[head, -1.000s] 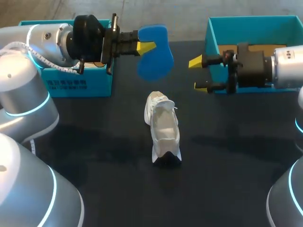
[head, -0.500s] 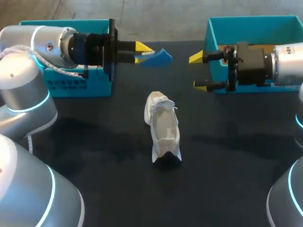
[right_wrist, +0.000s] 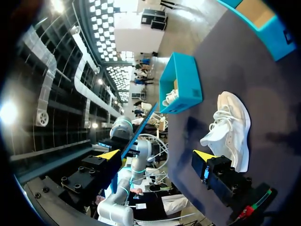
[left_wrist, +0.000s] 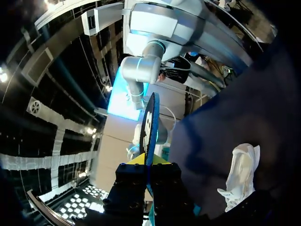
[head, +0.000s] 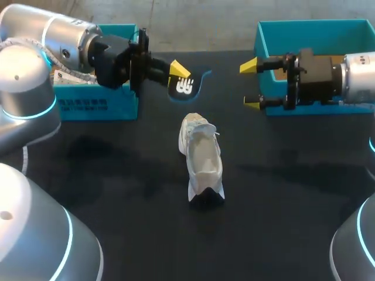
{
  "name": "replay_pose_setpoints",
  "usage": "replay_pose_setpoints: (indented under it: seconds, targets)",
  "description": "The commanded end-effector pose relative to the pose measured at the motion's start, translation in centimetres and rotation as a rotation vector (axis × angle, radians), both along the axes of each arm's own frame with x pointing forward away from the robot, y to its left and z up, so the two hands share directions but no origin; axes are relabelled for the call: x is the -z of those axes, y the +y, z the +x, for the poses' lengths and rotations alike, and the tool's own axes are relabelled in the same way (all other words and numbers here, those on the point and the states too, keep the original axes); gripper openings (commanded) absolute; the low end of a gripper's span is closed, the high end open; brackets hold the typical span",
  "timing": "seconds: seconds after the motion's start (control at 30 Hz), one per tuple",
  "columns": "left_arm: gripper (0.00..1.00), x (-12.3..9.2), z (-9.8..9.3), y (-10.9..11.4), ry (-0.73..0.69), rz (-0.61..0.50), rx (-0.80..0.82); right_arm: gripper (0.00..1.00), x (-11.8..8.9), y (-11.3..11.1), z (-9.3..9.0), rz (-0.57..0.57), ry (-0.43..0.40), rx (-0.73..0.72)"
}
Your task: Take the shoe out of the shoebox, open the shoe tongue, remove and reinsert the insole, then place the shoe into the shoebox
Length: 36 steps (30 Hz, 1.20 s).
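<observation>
A white sneaker (head: pixel 202 158) stands upright in the middle of the black table, toe toward the back edge. Behind it and above the table, my left gripper (head: pixel 176 75) is shut on the heel end of the insole (head: pixel 186 85), whose dark top side with a white logo faces up, its blue edge showing. In the left wrist view the insole (left_wrist: pixel 150 122) stands edge-on between the fingers, with the sneaker (left_wrist: pixel 240 176) off to one side below. My right gripper (head: pixel 252 85) is open and holds nothing, in front of the right teal shoebox (head: pixel 262 41). From the right wrist view the sneaker (right_wrist: pixel 230 129) lies ahead of the open gripper (right_wrist: pixel 157 155).
A second teal box (head: pixel 99 105) sits at the back left under my left arm; in the right wrist view this box (right_wrist: pixel 181 84) holds another white shoe (right_wrist: pixel 171 96). The right box shows a brown cardboard bottom (head: pixel 325 58).
My left wrist has rolled, turning the insole from its blue face through edge-on to its dark logo side, and pulled it slightly left. The right gripper drifted slightly to the right. The sneaker stayed put.
</observation>
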<state>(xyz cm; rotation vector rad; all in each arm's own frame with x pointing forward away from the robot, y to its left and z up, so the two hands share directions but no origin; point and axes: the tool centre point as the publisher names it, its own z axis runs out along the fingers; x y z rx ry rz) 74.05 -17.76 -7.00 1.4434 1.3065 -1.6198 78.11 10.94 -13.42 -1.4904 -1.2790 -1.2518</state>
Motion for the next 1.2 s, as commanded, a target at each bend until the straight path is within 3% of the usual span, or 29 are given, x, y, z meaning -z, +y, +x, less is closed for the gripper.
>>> replay_pose_setpoints:
  seconds: [0.03,0.43,0.73,0.9,1.2]
  targets:
    - [0.0,0.2,0.3,0.0,-0.081,0.012,0.012,1.0,-0.2,0.1,0.3,0.002,-0.006,0.001]
    - [0.0,1.5,1.1,-1.0,-0.384,-0.072,0.056,1.0,-0.6,0.6,0.9,0.017,-0.022,-0.001]
    - [0.0,3.8,1.4,-1.9,-0.413,-0.07,0.05,1.0,-0.9,1.0,1.2,0.029,-0.032,0.002]
    - [0.0,5.3,1.4,-2.6,-0.439,-0.061,0.07,0.84,-1.0,1.4,1.4,0.03,-0.035,-0.011]
    - [0.0,5.3,1.4,-4.1,-0.464,-0.088,0.07,0.78,-0.7,2.4,2.0,0.029,-0.022,-0.036]
